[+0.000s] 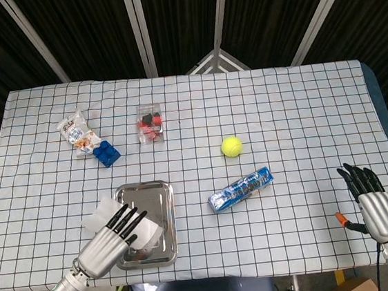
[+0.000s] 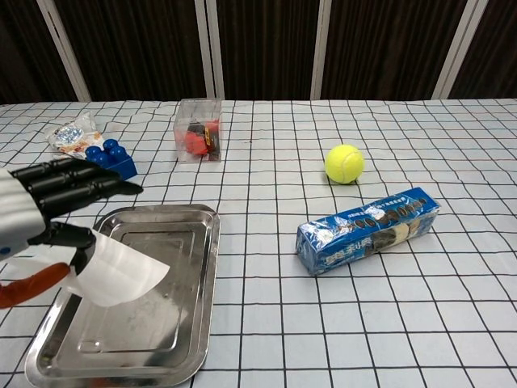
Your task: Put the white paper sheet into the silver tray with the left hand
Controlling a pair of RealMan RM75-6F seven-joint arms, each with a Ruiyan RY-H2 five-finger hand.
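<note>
The left hand [image 2: 36,214] pinched the paper [image 2: 117,271] between thumb and fingers, holding it over the tray's [image 2: 190,323] left part. The right hand [image 1: 375,203] rested empty, fingers extended, far right.

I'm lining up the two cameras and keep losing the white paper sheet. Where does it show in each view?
Head view: white paper sheet at lower left, poking out beside the left hand, at the silver tray's left edge.
Chest view: the sheet hangs from the same hand over the tray, far left.
Shared landmark: the yellow tennis ball.
</note>
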